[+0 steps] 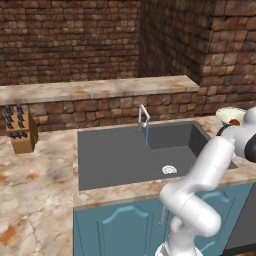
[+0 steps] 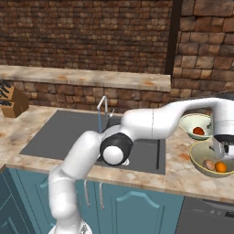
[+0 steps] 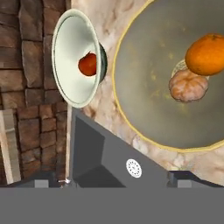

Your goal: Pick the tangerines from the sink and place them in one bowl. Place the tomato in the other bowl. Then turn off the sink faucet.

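Both round tangerines, one orange and one pale peach-tan, lie touching in the wide olive-tan bowl [image 2: 201,165] on the marble counter [image 2: 183,176], right of the dark grey sink [image 1: 115,157]. Above it the gripper [image 2: 227,148] hangs open and empty. The dark red tomato [image 2: 198,131] sits in the pale cream bowl [image 2: 188,122] beyond, so fruit seems sorted; the thin silver faucet [image 1: 143,116] runs water, probably next.

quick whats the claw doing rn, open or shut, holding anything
Claw: open, holding nothing, above the olive-tan bowl where both tangerines already lie.
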Motion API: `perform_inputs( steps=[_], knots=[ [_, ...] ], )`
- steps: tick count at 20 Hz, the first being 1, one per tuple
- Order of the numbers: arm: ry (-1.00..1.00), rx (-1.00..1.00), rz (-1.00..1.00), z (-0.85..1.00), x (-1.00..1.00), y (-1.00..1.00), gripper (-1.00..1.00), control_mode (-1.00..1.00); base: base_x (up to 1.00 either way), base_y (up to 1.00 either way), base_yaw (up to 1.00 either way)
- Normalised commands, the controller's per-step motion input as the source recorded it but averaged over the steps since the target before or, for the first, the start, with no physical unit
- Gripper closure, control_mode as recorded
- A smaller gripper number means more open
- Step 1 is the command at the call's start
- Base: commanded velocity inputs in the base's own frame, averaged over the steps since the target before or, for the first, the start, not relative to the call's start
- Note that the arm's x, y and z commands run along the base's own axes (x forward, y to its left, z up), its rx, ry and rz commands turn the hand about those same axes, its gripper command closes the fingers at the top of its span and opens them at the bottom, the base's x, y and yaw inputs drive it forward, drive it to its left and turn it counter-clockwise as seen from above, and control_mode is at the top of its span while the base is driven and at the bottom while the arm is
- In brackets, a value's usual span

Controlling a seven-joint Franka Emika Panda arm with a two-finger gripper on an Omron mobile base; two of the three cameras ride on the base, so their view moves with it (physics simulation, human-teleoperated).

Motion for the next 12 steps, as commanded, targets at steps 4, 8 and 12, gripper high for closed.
perform_inputs(
  steps=[4, 8, 12],
  knots=[
    [-0.37, -0.23, 0.15, 0.01, 0.00, 1.00, -1.00, -1.00, 0.00, 0.00, 0.00],
    [-0.45, -0.23, 0.11, 0.21, 0.00, 1.00, -1.00, -1.00, 0.00, 0.00, 0.00],
    [-0.29, -0.25, 0.10, 0.57, 0.00, 1.00, -1.00, -1.00, 0.00, 0.00, 0.00]
  ],
)
